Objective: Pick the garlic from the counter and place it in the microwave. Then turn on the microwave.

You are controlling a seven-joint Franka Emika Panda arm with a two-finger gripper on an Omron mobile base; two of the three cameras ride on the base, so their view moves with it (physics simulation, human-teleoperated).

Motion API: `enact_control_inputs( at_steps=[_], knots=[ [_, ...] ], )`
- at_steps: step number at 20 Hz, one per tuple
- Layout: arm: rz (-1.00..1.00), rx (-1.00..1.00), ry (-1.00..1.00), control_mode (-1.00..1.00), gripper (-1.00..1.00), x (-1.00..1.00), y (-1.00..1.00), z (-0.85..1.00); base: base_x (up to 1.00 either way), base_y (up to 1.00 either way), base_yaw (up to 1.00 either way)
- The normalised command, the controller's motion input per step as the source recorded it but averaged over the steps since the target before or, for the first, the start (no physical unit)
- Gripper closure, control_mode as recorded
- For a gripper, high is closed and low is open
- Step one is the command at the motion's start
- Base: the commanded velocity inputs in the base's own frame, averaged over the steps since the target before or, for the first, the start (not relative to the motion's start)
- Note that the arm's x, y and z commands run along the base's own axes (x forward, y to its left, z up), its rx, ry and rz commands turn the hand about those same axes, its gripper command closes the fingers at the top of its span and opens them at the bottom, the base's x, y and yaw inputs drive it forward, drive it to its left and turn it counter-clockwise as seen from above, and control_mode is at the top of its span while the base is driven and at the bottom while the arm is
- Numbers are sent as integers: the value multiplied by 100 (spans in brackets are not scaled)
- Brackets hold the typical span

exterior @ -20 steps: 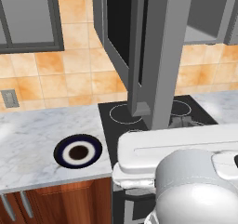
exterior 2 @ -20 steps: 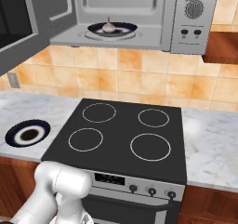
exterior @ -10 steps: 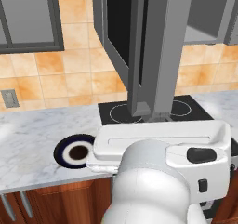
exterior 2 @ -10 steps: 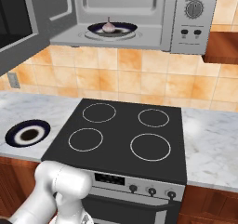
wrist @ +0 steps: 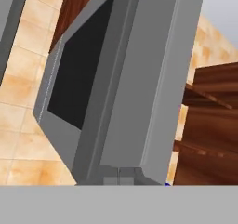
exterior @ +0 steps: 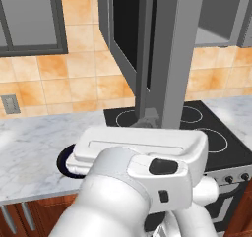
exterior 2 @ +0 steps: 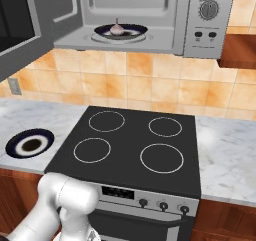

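The garlic (exterior 2: 116, 29) is a small whitish bulb resting on a dark dish inside the open microwave (exterior 2: 150, 15), above the stove. The microwave's door (exterior 2: 20, 20) is swung out to the left and appears edge-on in the left base view (exterior: 170, 49). My gripper (exterior: 147, 119) sits just under the door's lower edge, its fingertips (wrist: 111, 176) pressed together against the door's bottom corner. It is shut and holds nothing. The marble counter (exterior 2: 227, 155) runs on both sides of the stove.
A black four-ring stovetop (exterior 2: 132, 147) lies below the microwave. A dark-blue plate with a white ring (exterior 2: 30, 145) sits on the left counter, half hidden by my arm in the left base view (exterior: 63, 161). The microwave's dial and buttons (exterior 2: 208, 20) are on its right side.
My arm's upper links have swung left and closer to the left base camera, covering more of the plate. The garlic, door and right base view are unchanged.
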Motion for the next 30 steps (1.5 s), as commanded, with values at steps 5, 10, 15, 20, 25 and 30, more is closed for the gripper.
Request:
enact_control_inputs(
  at_steps=[5,10,15,20,25,30],
  knots=[
    [-9,0,-1,-100,100,25,16,-3,0,0,0],
    [-9,0,-3,-100,100,25,24,-11,0,0,0],
    [-8,0,-5,-100,100,14,26,-7,0,0,0],
    [-9,0,-1,-100,100,24,14,-6,0,0,0],
    [-9,0,-2,-100,100,27,12,-5,0,0,0],
    [-9,0,-2,-100,100,25,13,-3,0,0,0]
  ],
)
